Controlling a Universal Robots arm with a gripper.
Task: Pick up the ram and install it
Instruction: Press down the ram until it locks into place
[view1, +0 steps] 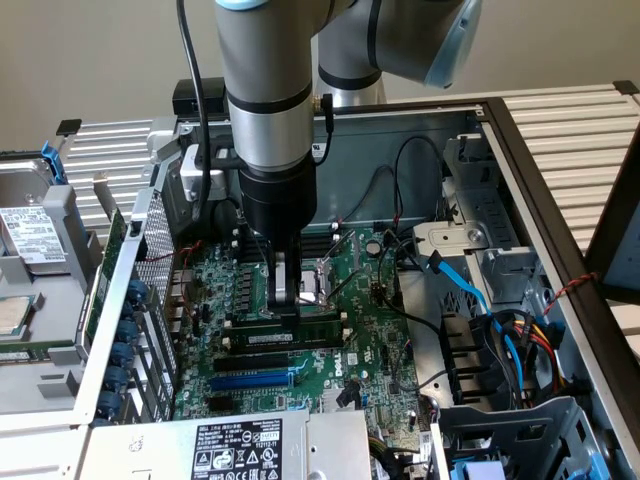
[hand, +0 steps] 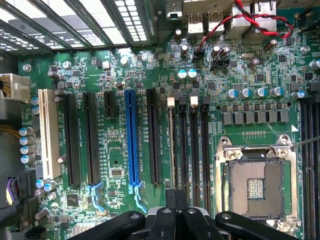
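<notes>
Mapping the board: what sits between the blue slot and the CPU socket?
Wrist view: one black expansion slot, then the memory slots, with the ram standing edge-on in the first.

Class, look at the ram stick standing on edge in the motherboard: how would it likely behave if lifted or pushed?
The ram looks thin and flat, so probably light and fairly stiff. Standing on its narrow edge, it would likely tip if pushed sideways while unseated. Its bare circuit board suggests it is fragile under hard squeezing.
</notes>
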